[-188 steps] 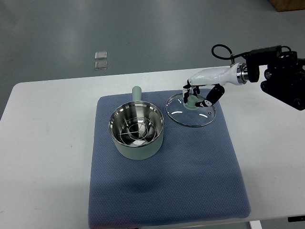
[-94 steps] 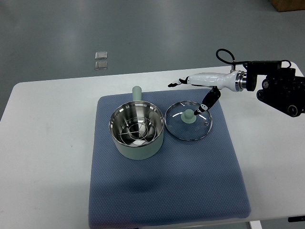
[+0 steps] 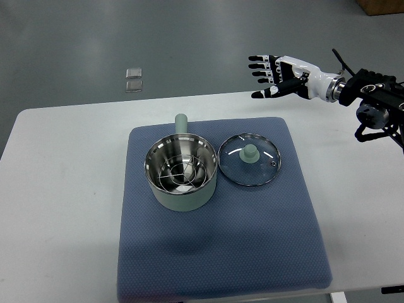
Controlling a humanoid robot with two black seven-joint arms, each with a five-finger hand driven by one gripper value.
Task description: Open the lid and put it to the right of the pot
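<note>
A pale green pot with a steel inside and a stub handle stands uncovered on the blue mat. A wire rack shows inside it. The glass lid with a green knob lies flat on the mat just right of the pot, almost touching its rim. My right hand hovers high beyond the table's far edge, well apart from the lid, fingers spread and holding nothing. The left arm is out of sight.
The white table extends around the mat. Two small clear squares lie on the grey floor beyond the table's far edge. The black right forearm reaches in from the right edge.
The right hand let go of the lid knob, leaving the lid flat beside the pot. It then lifted up and away toward the far right with its fingers spread.
</note>
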